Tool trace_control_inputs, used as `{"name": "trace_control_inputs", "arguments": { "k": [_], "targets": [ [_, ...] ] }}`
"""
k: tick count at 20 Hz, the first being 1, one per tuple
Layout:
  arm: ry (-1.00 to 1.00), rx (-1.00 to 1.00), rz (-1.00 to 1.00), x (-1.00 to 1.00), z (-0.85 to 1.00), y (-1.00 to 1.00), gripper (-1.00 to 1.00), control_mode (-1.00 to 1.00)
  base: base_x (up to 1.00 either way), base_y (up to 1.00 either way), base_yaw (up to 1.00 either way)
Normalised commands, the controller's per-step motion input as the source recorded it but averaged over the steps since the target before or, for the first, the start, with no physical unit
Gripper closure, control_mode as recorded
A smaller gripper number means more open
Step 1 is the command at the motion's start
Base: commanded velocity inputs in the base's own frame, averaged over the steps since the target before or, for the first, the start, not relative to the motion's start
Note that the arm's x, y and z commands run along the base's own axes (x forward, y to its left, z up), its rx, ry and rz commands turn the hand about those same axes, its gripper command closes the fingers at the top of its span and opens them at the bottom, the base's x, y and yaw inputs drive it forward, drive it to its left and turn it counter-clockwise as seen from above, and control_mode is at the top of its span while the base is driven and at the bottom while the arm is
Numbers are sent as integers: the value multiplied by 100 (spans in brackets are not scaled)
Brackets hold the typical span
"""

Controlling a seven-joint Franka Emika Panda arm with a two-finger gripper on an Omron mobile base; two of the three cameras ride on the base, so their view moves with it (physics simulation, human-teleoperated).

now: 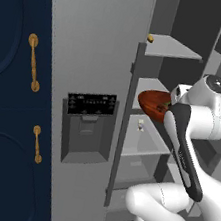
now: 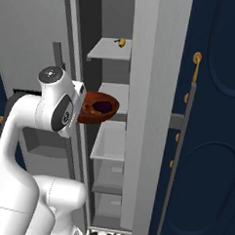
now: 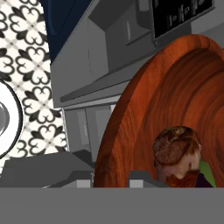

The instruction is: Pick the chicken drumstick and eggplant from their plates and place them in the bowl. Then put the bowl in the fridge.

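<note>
The reddish-brown bowl (image 1: 153, 104) (image 2: 96, 108) (image 3: 144, 113) hangs at the open fridge's (image 1: 100, 45) mouth, level with a middle shelf (image 1: 152, 84) (image 2: 113, 92). My gripper (image 3: 113, 180) is shut on the bowl's near rim, and the white hand (image 1: 185, 101) (image 2: 66, 112) covers the fingers in both base views. Inside the bowl lie the brown chicken drumstick (image 3: 177, 148) and the dark purple eggplant (image 2: 103, 107) (image 3: 204, 180). Whether the bowl touches the shelf cannot be told. Their plates are out of view.
The fridge door with its black dispenser panel (image 1: 91, 104) stands shut on the left. A small yellow item (image 1: 151, 38) (image 2: 121, 41) sits on the top shelf (image 1: 173, 47). Navy cabinets with brass handles (image 1: 34, 62) (image 2: 195, 60) flank the fridge. Patterned floor tiles (image 3: 26, 65) lie below.
</note>
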Motion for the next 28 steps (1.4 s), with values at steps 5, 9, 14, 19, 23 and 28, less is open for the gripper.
{"name": "trace_control_inputs", "arguments": {
  "k": [5,9,14,19,23,28],
  "targets": [
    [0,0,0,0,0,0,100,100,39,-23,0],
    [0,0,0,0,0,0,100,100,31,-29,-2],
    [0,0,0,0,0,0,100,100,29,-22,-1],
    [0,0,0,0,0,0,100,100,30,0,0],
    [0,0,0,0,0,0,100,100,31,0,0],
    [0,0,0,15,-29,-7,100,-100,11,0,0]
  ]
}}
